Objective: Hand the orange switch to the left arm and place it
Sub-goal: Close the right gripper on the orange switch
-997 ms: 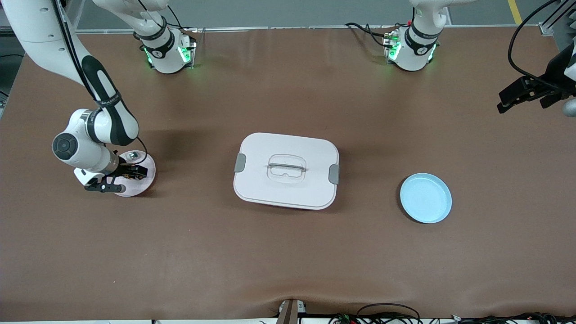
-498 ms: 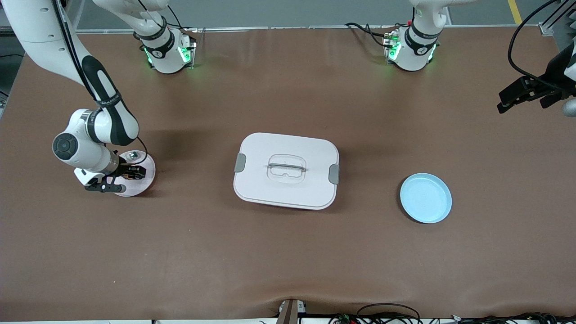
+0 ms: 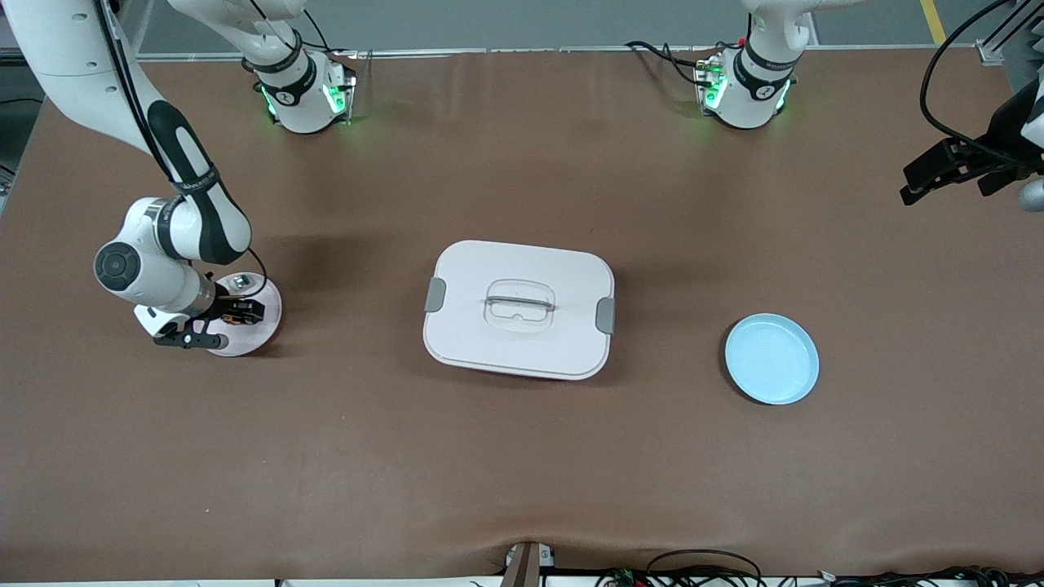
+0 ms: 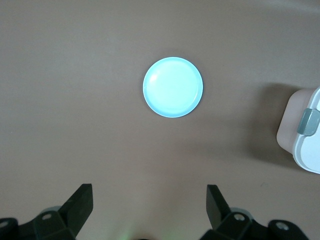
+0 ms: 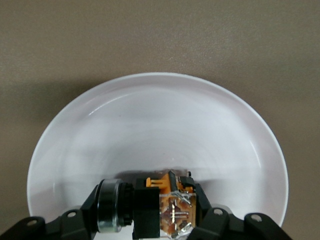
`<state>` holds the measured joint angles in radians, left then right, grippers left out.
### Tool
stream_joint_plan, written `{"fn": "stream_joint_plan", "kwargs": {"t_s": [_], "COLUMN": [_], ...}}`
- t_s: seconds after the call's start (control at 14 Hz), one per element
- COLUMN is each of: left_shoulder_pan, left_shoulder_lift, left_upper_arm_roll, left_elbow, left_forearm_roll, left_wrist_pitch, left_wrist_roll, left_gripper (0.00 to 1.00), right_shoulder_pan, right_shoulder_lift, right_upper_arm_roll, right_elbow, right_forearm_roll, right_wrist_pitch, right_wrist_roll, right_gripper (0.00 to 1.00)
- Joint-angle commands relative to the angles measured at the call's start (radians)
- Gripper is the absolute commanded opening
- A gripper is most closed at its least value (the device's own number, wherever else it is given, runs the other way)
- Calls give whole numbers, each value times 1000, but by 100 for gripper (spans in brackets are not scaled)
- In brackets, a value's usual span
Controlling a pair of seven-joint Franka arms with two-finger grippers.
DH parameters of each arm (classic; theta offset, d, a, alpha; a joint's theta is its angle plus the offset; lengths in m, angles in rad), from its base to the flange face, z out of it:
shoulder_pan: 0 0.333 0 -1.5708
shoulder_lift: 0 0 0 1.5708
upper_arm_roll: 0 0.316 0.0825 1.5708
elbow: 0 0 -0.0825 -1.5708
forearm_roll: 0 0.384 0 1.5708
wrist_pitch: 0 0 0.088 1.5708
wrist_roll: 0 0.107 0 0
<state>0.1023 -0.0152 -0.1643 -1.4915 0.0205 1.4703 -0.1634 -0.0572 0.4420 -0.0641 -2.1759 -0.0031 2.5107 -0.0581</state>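
Reaching down at its own end of the counter (image 3: 522, 456), the right arm (image 3: 175, 236) has its gripper (image 3: 238, 312) low over a pale pink plate (image 3: 263, 330), and the right wrist view shows the jaws pinching the orange switch (image 5: 162, 207) from both sides — its black body, silvery ring and orange marks sit just above the plate's floor. Whether the switch touches the plate cannot be told. On the same plate, farther from the front camera than the gripper, lies a small silvery-clear part (image 3: 240, 282).

The box (image 3: 519, 308) sits at the middle of the counter, lid on, a grey clip at each short side and a clear recessed handle (image 3: 519, 305) in the lid. It lies between the pink plate and a light blue plate (image 3: 771, 359), which rests toward the left arm's end and slightly nearer the front camera than the box.

The left arm (image 3: 758, 57) waits with its gripper (image 3: 938, 175) held high over the edge of the counter at its own end, well apart from everything on it. In the left wrist view the left gripper (image 4: 149, 210) has its jaws spread wide with nothing between them — below them lie the light blue plate (image 4: 173, 87) and a corner of the box (image 4: 302, 132) with one grey clip.
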Motion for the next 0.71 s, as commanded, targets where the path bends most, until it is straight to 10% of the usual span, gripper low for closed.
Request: {"fn": "stream_joint_plan", "kwargs": {"t_s": [0.0,0.64], "left_shoulder_pan": [-6,-6], "left_shoulder_lift": [8,3], "left_upper_arm_roll": [0,-1], "left_elbow": [19,19], "left_forearm_roll": [18,16], "left_wrist_pitch": [-18,-22], "left_wrist_roll": [1,2], "left_gripper": [100,100], "right_shoulder_pan": [-7,75], "right_shoulder_lift": [-96,-207], "right_upper_arm_roll": [12,18], "right_elbow": [2,312], "right_forearm_roll": [-5,-2], "right_wrist_pitch": [-105,-778], "right_wrist_roll": [4,147], "right_gripper": [33,29]}}
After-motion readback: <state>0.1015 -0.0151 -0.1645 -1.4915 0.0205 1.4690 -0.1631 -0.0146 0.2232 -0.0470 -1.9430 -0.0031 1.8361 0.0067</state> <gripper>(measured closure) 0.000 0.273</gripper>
